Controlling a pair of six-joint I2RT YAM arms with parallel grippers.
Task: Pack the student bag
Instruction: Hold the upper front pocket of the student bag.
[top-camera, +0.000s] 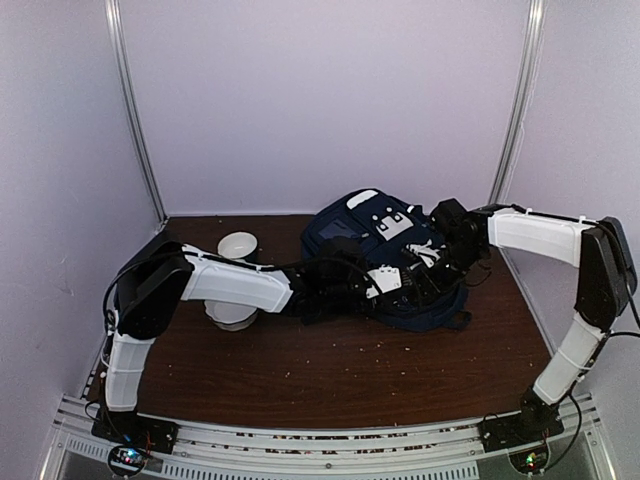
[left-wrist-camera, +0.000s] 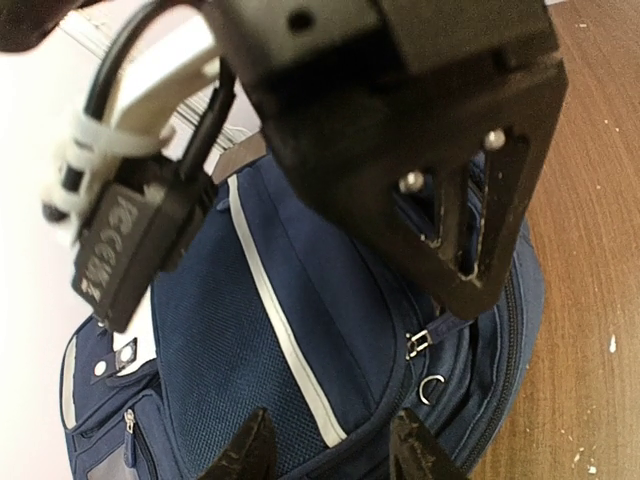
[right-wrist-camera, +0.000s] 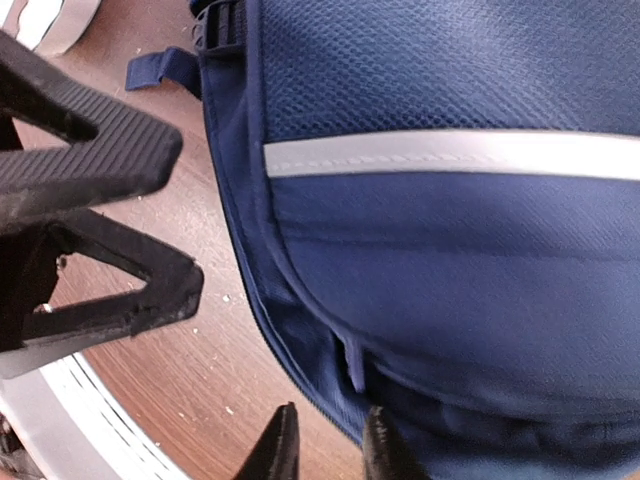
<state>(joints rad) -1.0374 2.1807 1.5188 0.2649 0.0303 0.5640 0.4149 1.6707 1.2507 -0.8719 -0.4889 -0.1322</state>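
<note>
The left gripper stands open over the student bag, nothing between its fingers. The right gripper is parted narrowly at the bag's lower seam, perhaps just clear of a zip pull. The bag lies on the bench, toward its far right.

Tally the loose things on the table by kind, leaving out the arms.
student bag: 1
white bowl: 1
white vessel, partly hidden, kind unclear: 1
Total: 3
</note>
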